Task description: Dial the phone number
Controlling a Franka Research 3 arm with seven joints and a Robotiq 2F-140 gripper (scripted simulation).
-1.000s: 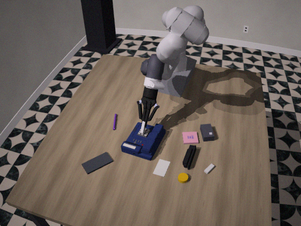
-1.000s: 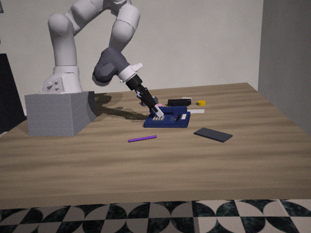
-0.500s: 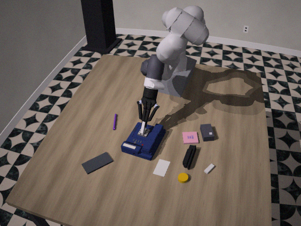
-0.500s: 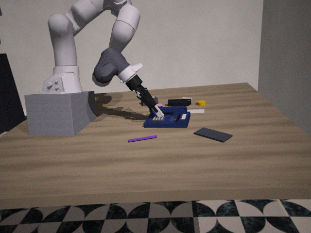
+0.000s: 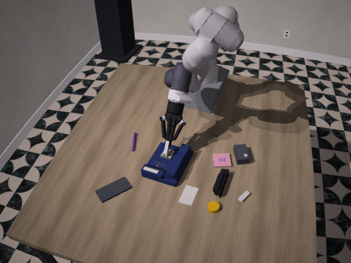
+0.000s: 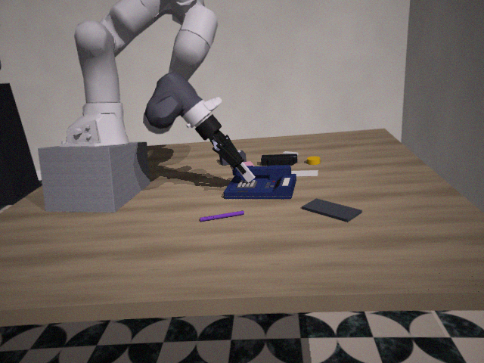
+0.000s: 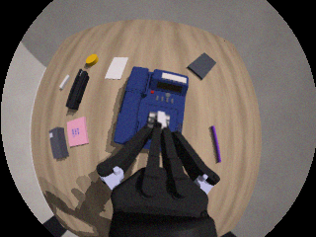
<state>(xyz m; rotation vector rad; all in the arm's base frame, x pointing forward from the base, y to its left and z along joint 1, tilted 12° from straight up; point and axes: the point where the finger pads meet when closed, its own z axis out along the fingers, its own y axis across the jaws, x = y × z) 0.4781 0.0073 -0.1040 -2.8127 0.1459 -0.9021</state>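
A dark blue desk phone sits near the middle of the wooden table. Its handset lies in the cradle on one side. Its grey keypad is beside the handset. My gripper is shut, with its pale fingertips together, tilted down onto the keypad. The fingertips hide the key beneath them. A pink note with small dark digits lies flat to the phone's side; the digits are too small to read.
A purple pen, a dark grey slab, a white card, a yellow disc, a black bar, a grey box and a small white block lie around the phone. The arm's grey base stands at the table's back.
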